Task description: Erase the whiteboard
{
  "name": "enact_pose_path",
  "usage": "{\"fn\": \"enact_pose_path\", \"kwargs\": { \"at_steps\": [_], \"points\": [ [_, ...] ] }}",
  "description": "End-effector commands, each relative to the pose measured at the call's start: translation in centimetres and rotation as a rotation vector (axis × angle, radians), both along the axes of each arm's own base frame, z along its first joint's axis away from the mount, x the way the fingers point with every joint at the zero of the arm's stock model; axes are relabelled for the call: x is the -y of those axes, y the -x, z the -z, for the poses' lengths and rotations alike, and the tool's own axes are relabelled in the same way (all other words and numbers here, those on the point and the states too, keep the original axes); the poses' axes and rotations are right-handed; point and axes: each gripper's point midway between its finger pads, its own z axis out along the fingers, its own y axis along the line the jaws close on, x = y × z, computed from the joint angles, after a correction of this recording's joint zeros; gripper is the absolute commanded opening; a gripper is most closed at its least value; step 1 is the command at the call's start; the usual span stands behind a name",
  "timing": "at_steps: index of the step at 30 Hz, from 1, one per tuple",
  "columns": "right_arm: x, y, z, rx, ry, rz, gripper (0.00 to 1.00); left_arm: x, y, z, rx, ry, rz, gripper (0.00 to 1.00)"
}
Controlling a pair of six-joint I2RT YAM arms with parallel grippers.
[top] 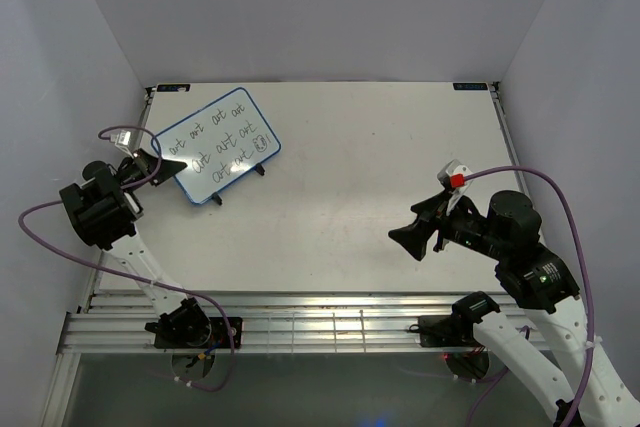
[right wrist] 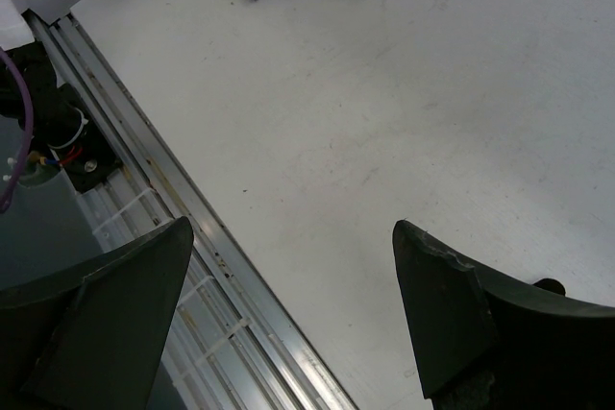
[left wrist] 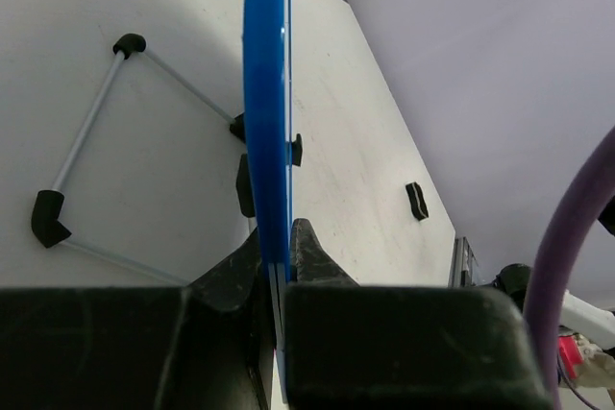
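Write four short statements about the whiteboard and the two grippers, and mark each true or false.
1. The whiteboard bears black handwriting. True.
2. The left gripper is shut on the whiteboard's blue rim. True.
3. The right gripper holds an eraser. False: its jaws stand open and empty above the table, well apart from the whiteboard.
4. The whiteboard lies flat on the table. False: it is propped up on a wire stand.
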Motion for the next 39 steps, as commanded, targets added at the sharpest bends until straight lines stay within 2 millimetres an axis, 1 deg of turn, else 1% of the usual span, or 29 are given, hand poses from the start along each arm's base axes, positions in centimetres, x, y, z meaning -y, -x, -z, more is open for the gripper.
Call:
{"fn": "enact_pose_path", "kwargs": {
  "at_steps": [1, 8, 12, 13, 14, 15, 16, 17, 18, 19, 20, 21, 22, 23, 24, 25, 26, 27, 28, 30, 31, 32, 33, 34, 35, 36, 37, 38, 39],
  "points": [
    [-0.3, 0.0, -1.6, 0.06, -0.028, -0.017, 0.9, -0.1, -0.5, -5.9, 0.333, -0.213, 0.009, 0.0],
    [-0.3, -0.1, -1.5, 0.055, -0.025, -0.014, 0.9, -0.2, -1.7, -11.5, 0.447, -0.255, -0.01, 0.0],
    [0.1, -0.5, -1.4, 0.057, -0.017, 0.017, 0.9, 0.8, -2.3, -14.5, 0.487, -0.255, 0.011, 0.0],
    [0.2, -0.8, -1.3, 0.056, -0.012, 0.035, 0.9, 1.7, -2.4, -15.2, 0.5, -0.254, 0.03, 0.0],
    [0.5, -1.1, -1.0, 0.044, -0.002, 0.06, 0.9, 2.4, -2.2, -17.0, 0.538, -0.265, 0.03, 0.0],
    [1.1, -2.0, -0.9, 0.035, 0.005, 0.129, 0.9, 3.0, -2.4, -17.6, 0.512, -0.241, 0.035, 0.0],
    [1.6, -2.5, -0.9, 0.03, 0.005, 0.173, 0.9, 4.4, -2.8, -18.2, 0.547, -0.263, 0.055, 0.0],
    [2.1, -3.1, -1.0, 0.021, 0.005, 0.222, 0.9, 5.5, -2.7, -20.4, 0.594, -0.287, 0.046, 0.0],
    [3.3, -4.2, -1.0, 0.011, -0.004, 0.331, 0.9, 5.9, -3.6, -19.5, 0.447, -0.224, 0.028, 0.0],
    [4.0, -4.8, -1.0, 0.005, -0.011, 0.394, 0.9, 7.7, -4.1, -19.6, 0.439, -0.237, 0.027, 0.0],
    [4.6, -5.3, -0.9, -0.001, -0.017, 0.452, 0.9, 8.3, -5.0, -19.6, 0.511, -0.334, -0.014, 0.0],
    [6.3, -6.5, -0.6, 0.009, -0.008, 0.568, 0.9, 8.7, -5.4, -19.7, 0.422, -0.326, -0.074, 0.0],
    [7.0, -7.0, -0.4, 0.002, -0.006, 0.626, 0.9, 10.6, -5.2, -19.8, 0.416, -0.325, -0.041, 0.0],
    [7.7, -7.6, 0.1, -0.003, 0.011, 0.678, 0.9, 11.6, -4.8, -20.2, 0.402, -0.311, -0.028, 0.0],
    [9.2, -8.6, 1.1, -0.011, 0.064, 0.779, 0.9, 12.3, -4.1, -21.0, 0.403, -0.309, -0.059, 0.0],
    [10.0, -9.1, 1.7, -0.014, 0.104, 0.825, 0.9, 14.2, -3.6, -21.4, 0.401, -0.306, -0.044, 0.0],
    [10.4, -9.9, 2.8, -0.033, 0.163, 0.862, 0.9, 15.0, -3.2, -21.1, 0.352, -0.305, -0.048, 0.0],
    [11.3, -10.4, 3.0, -0.031, 0.196, 0.92, 0.9, 15.7, -2.8, -21.4, 0.335, -0.304, -0.049, 0.0],
    [11.5, -10.7, 3.1, -0.052, 0.196, 0.945, 0.9, 17.0, -2.0, -22.0, 0.318, -0.298, -0.06, 0.0],
    [10.4, -11.2, 3.1, -0.103, 0.167, 0.933, 0.9, 19.1, -0.5, -20.5, 0.204, -0.272, -0.028, 0.0],
    [9.8, -11.4, 2.3, -0.106, 0.132, 0.92, 0.9, 19.7, 0.4, -20.0, 0.175, -0.279, -0.044, 0.0],
    [9.3, -11.6, 2.2, -0.098, 0.123, 0.896, 0.9, 20.1, 1.4, -18.4, 0.104, -0.289, -0.035, 0.0],
    [8.9, -11.8, 2.7, -0.085, 0.134, 0.863, 0.91, 22.4, 2.9, -17.3, 0.077, -0.308, 0.018, 0.0],
    [9.3, -12.0, 4.2, -0.082, 0.164, 0.883, 0.95, 22.8, 4.1, -15.6, 0.038, -0.324, 0.014, 0.0],
    [10.7, -12.4, 5.5, -0.112, 0.199, 0.952, 0.93, 23.7, 5.4, -14.5, 0.006, -0.332, 0.049, 0.0],
    [11.3, -12.5, 6.7, -0.149, 0.234, 0.97, 0.92, 25.2, 6.8, -13.7, -0.002, -0.336, 0.096, 0.0],
    [11.5, -12.6, 7.9, -0.2, 0.263, 0.962, 0.93, 25.7, 7.8, -12.9, -0.021, -0.34, 0.115, 0.0],
    [11.7, -12.4, 9.9, -0.284, 0.321, 0.952, 0.97, 26.2, 9.6, -11.7, -0.042, -0.341, 0.147, 0.0],
    [11.8, -12.5, 11.0, -0.349, 0.305, 0.944, 0.98, 26.5, 10.5, -11.3, -0.044, -0.339, 0.16, 0.0]
  ]
}}
